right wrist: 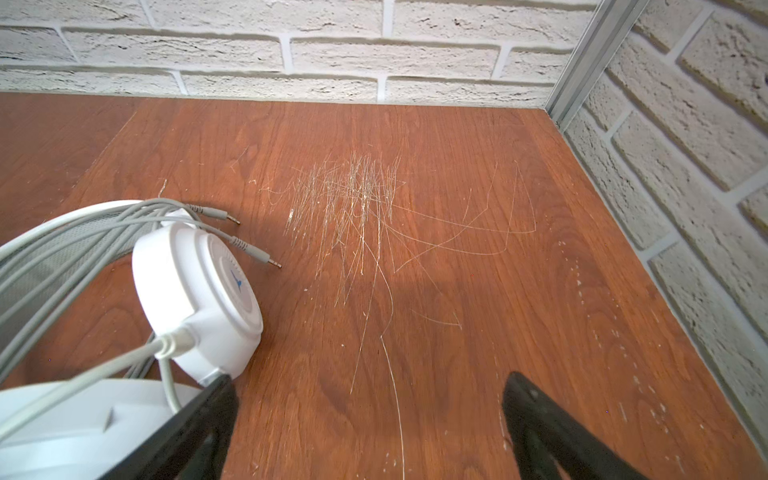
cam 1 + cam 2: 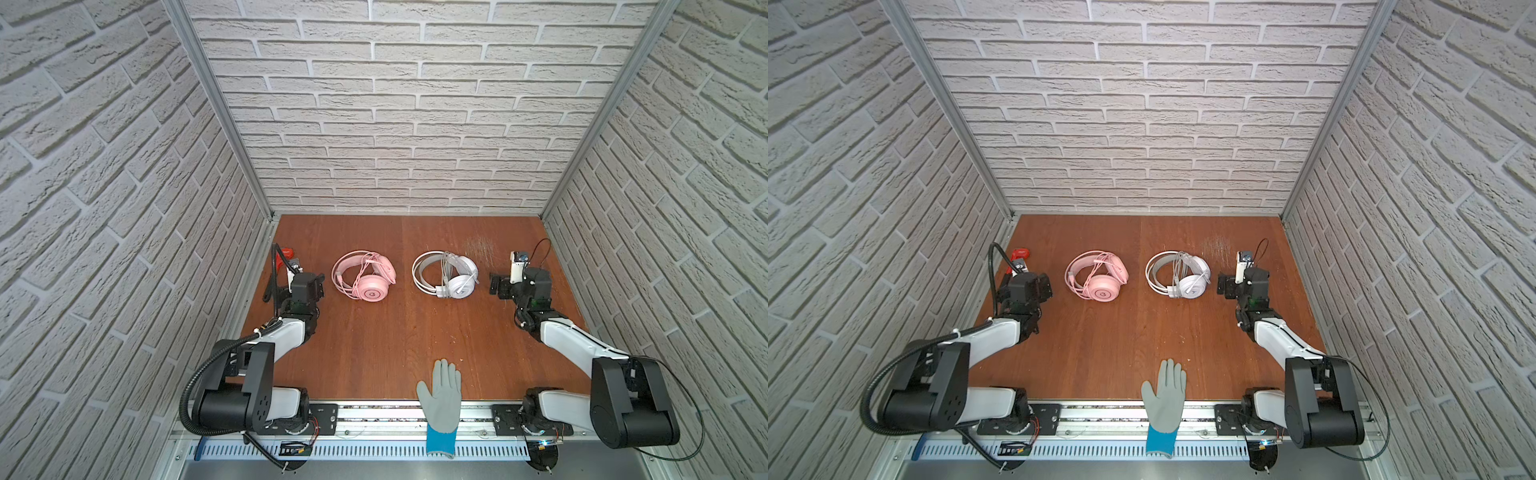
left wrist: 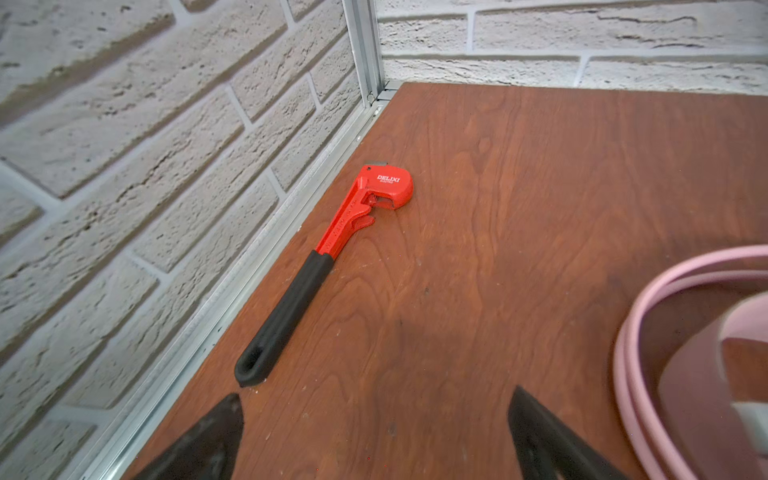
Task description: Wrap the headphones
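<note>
Surface [image 2: 374, 332]: reddish wood, scratched at far right.
On it: I see pink headphones [image 2: 365, 277], white headphones [image 2: 448, 275], and a red wrench [image 3: 332, 249] along its left edge.

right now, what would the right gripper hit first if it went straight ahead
Probably only the scratched table, then the brick wall; the white headset sits just beside the right gripper.

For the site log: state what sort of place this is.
Probably a robot test cell: a wooden table boxed in by brick-pattern panels, a left arm and right arm mounted on a metal rail at its near edge, an empty glove resting there.
</note>
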Robot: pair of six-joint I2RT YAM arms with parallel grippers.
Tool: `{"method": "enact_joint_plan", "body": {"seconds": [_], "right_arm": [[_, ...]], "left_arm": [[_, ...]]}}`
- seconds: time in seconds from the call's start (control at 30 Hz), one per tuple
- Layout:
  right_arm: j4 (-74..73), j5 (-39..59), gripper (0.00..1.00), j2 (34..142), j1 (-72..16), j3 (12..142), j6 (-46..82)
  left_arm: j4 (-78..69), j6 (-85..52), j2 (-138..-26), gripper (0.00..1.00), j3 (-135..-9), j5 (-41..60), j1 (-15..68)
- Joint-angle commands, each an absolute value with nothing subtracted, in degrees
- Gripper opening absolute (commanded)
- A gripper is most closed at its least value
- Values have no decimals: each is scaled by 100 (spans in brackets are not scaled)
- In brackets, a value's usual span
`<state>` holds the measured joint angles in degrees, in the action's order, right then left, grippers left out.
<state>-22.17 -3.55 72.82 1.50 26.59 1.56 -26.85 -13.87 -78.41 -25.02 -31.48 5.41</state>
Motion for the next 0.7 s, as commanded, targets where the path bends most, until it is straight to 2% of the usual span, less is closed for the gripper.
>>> {"method": "enact_joint_plan", "body": {"seconds": [0.0,0.17,0.23,0.4,0.67], "right_arm": [[-3299,-225,100,7470,166,2332,296],[-3807,272,100,7921,154,2337,296],[-4500,323,100,8178,142,2092,251],[-5472,398,100,8516,141,1772,255],[-5210,408,100,8525,141,1907,231]], "left_arm": [[-3888,-885,-8073,98,-2457,-3197,445],[-4661,-869,-8586,98,-2397,-2738,62],[-4933,-786,-8626,98,-2265,-2577,72],[-4938,-827,-8607,98,-2238,-2333,0],[-4656,-766,-8730,98,-2438,-1745,-116]]}}
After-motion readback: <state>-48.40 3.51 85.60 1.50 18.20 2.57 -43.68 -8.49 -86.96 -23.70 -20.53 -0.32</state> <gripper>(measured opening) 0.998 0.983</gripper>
